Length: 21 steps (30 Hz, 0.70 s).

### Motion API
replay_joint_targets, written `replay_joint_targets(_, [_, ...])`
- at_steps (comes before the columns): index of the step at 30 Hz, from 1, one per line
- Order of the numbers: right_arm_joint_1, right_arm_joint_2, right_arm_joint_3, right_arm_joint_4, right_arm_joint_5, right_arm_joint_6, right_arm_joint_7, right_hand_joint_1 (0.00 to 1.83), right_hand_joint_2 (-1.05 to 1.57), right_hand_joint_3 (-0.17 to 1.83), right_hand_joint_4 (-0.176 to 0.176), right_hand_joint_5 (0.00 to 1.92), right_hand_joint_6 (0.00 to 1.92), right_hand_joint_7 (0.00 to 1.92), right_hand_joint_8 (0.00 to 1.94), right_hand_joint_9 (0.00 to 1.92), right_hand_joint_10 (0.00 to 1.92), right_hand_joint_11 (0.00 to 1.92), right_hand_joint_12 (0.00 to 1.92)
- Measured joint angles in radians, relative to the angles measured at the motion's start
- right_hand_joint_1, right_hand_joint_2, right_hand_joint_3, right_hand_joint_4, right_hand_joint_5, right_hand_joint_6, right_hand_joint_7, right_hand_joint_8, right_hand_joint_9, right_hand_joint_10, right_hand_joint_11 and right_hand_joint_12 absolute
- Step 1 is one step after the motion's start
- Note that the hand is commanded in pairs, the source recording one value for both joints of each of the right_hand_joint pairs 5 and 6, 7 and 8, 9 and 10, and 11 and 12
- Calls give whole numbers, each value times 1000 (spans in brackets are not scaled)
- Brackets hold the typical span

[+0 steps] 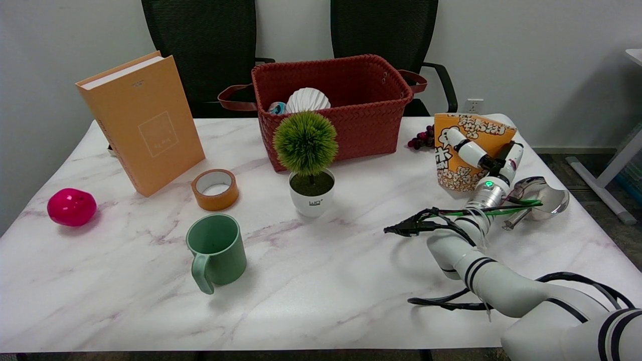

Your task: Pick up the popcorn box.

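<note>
Table (321, 301): one, marble-patterned; it bears everything listed below.
Basket (351, 125): one, red and woven, taken as the landmark; a white pleated ball (307, 100) and one small, partly hidden object are seen inside it.
Book (145, 125): one, orange, standing upright, well to the left of the basket.
Popcorn box (454, 170): one, standing slightly tilted just to the right of the basket, toward the table's right edge.
Handling: the box is judged to be thin printed card, light, easily crushed and somewhat smooth. Hold is best taken across the two broad faces at mid-height, with gentle pressure only.
Right hand (484, 158): fingers are laid against the box, one across its front face and one along its right edge. Whether the box is firmly held cannot be told; it is not lifted.
Mug (216, 253): one, green, in front of the basket and to its left.
Potted plant (308, 165): one, directly in front of the basket.
Metal scoop (544, 198): one, to the right of the basket, beyond the box.
Tape roll (214, 189): one, front-left of the basket.
Pink ball (71, 206): one, far left of the basket.
Grapes (422, 139): one dark bunch, between basket and box.
</note>
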Motion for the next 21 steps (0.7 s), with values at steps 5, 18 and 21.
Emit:
replay_joint_targets(5, [-3,2,-2,3,-2,9,1,1070,537,507,0,1304,1304,1757,1757,1189,1189,1511,1511])
replay_joint_targets(18, [-21,19,-5,68,-54,61,2,1115,426,462,0,1185,1185,1783,1783,1242,1242,1644,1644])
replay_joint_targets(21, [-28,29,-6,99,-81,69,1,1124,400,453,0,1159,1159,1777,1777,1231,1231,1651,1651])
